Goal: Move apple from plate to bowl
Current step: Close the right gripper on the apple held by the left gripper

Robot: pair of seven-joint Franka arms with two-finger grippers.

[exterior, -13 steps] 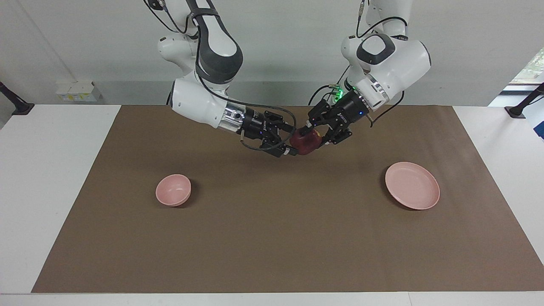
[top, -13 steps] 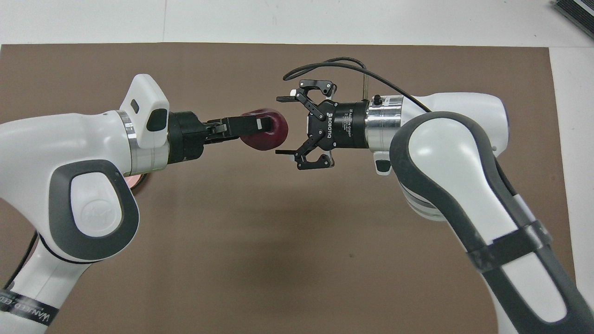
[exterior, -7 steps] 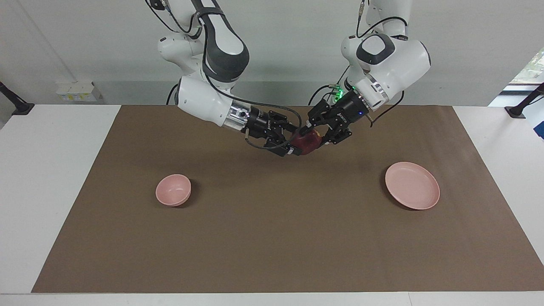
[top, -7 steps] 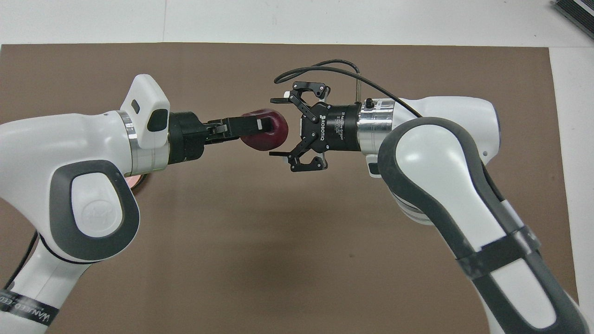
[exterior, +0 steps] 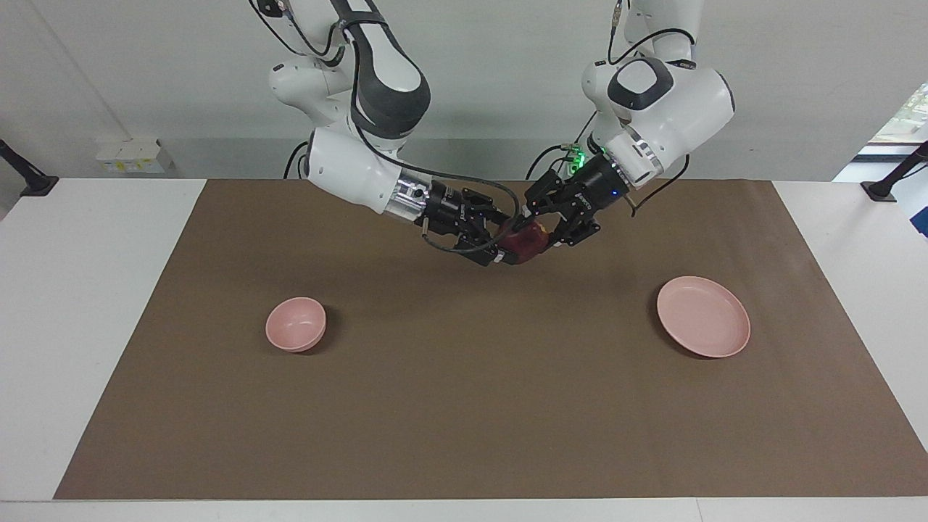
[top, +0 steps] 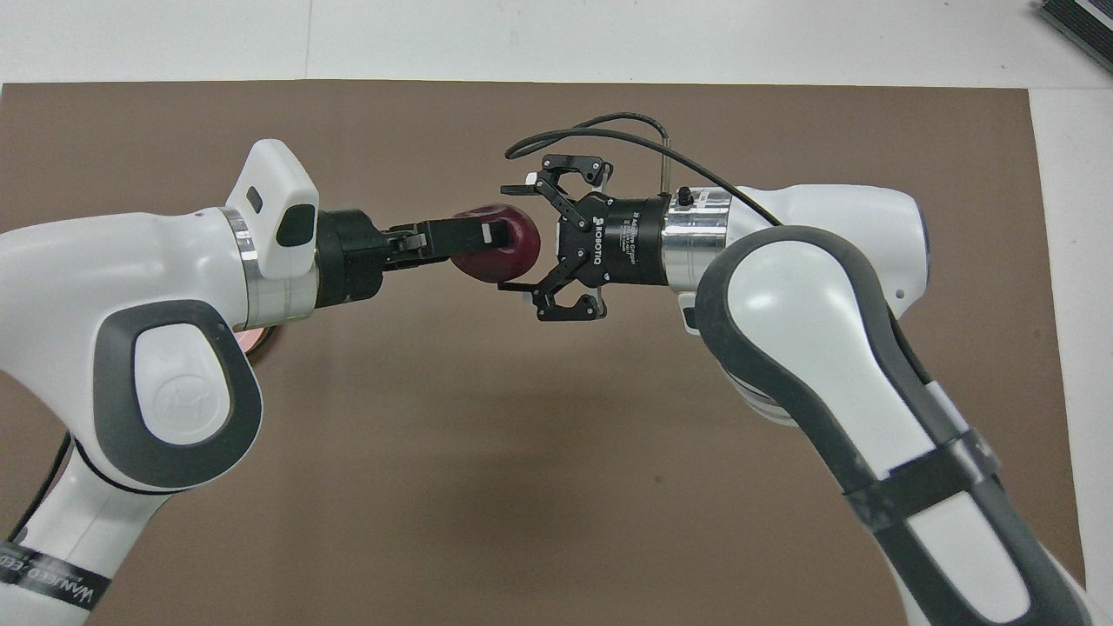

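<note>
The dark red apple point(exterior: 528, 243) point(top: 515, 257) hangs in the air over the brown mat, between the bowl and the plate. My left gripper point(exterior: 538, 230) point(top: 487, 238) is shut on it. My right gripper point(exterior: 505, 239) point(top: 515, 236) is open, with one finger on each side of the apple. The small pink bowl point(exterior: 296, 324) stands empty toward the right arm's end; the right arm hides it in the overhead view. The flat pink plate point(exterior: 703, 316) lies empty toward the left arm's end; only a sliver of it point(top: 254, 339) shows under the left arm.
A brown mat point(exterior: 464, 406) covers most of the white table point(exterior: 87, 304). A dark object point(top: 1078, 22) lies off the mat at the table's corner farthest from the robots, at the right arm's end.
My right gripper has moved toward the apple, and its open fingers now reach around it. My left gripper and the apple have stayed in place.
</note>
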